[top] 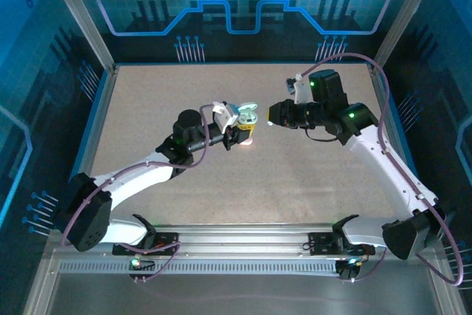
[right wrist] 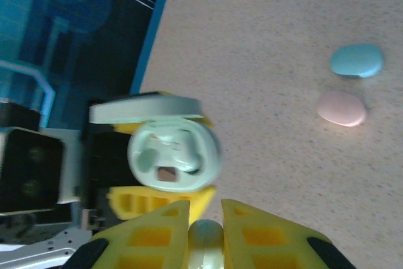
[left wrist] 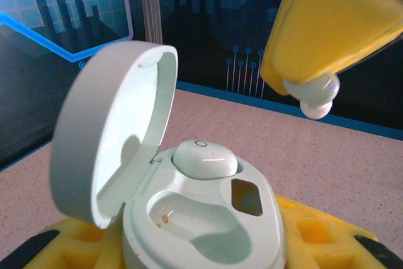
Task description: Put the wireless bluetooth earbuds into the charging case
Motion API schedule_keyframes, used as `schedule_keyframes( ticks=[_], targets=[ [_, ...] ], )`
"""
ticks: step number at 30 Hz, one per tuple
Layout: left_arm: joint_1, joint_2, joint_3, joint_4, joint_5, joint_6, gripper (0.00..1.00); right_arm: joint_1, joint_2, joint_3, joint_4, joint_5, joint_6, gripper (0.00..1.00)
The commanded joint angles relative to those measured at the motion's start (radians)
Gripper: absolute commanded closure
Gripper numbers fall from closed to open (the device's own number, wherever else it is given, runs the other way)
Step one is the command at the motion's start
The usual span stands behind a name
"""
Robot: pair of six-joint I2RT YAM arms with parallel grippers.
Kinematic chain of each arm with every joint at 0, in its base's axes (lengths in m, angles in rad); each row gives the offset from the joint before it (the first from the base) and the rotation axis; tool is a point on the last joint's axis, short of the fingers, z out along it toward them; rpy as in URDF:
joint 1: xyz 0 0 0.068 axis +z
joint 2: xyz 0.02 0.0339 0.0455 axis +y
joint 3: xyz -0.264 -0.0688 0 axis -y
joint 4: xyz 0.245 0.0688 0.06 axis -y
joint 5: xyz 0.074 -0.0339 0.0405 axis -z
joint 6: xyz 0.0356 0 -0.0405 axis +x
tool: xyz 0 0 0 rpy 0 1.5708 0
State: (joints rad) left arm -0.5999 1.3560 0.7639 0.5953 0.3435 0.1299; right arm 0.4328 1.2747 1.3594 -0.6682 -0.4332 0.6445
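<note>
My right gripper (right wrist: 205,213) pinches one earbud (left wrist: 317,96) tight, just right of the open charging case (left wrist: 267,244). My left gripper (top: 240,135) clamps that case mid-table, lid (left wrist: 107,143) tipped back, so the empty socket (left wrist: 189,218) beside the seated earbud (left wrist: 204,159) faces the held one.

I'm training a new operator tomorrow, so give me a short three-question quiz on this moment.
1. True or false: the case is shut.
2. It holds: A) nothing B) one docked earbud C) two
3. Fill in: the right claw grips an ____.
Key: 1 false, the lid is open; 2 B; 3 earbud.
</note>
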Motion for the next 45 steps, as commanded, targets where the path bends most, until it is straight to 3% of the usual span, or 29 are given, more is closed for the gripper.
schedule_keyframes(
  ticks=[1,27,35,45],
  targets=[
    [-0.022,0.02,0.016,0.05,-0.007,0.006,0.73,0.049,0.011,0.044,0.077,-0.05,0.042,0.81],
    [-0.056,0.031,0.01,0.165,-0.038,-0.055,0.73,0.188,0.094,0.013,0.182,0.159,0.111,0.81],
    [-0.058,0.026,0.002,0.193,-0.034,-0.069,0.73,0.199,0.068,-0.024,0.191,0.258,0.095,0.81],
    [-0.058,0.025,-0.006,0.23,-0.06,-0.091,0.73,0.202,0.044,-0.037,0.191,0.282,0.076,0.81]
  ],
)
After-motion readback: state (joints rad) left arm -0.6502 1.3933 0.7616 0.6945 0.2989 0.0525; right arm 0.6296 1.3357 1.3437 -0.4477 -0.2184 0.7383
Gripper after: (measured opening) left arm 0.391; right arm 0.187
